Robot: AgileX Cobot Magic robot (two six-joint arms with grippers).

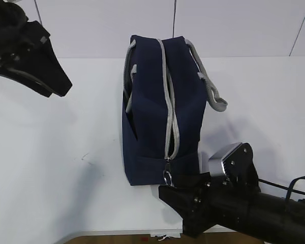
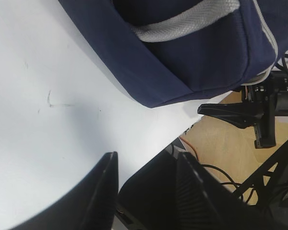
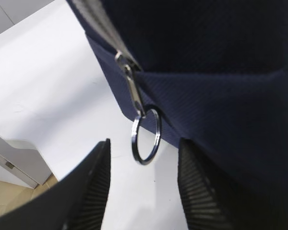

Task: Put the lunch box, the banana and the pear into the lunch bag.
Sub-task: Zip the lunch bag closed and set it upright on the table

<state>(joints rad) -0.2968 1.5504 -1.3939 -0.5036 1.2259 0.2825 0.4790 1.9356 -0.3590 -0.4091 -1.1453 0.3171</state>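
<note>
None of the three food items shows in any view, so whether they are already packed cannot be told. Lunch bag (image 1: pixel 160 109) stands on the white table (image 1: pixel 51 152), zipper (image 1: pixel 169 101) open along its top. Right gripper (image 3: pixel 144 187), jaws parted and empty, flanks the ring pull (image 3: pixel 145 135) without touching it. Left gripper (image 2: pixel 146 191) hangs apart, released, holding nothing.

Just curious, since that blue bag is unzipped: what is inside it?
That cannot be seen. The lunch bag stands unzipped on the white table, its grey zipper open down to the ring pull, but the fabric covers everything inside.
</note>
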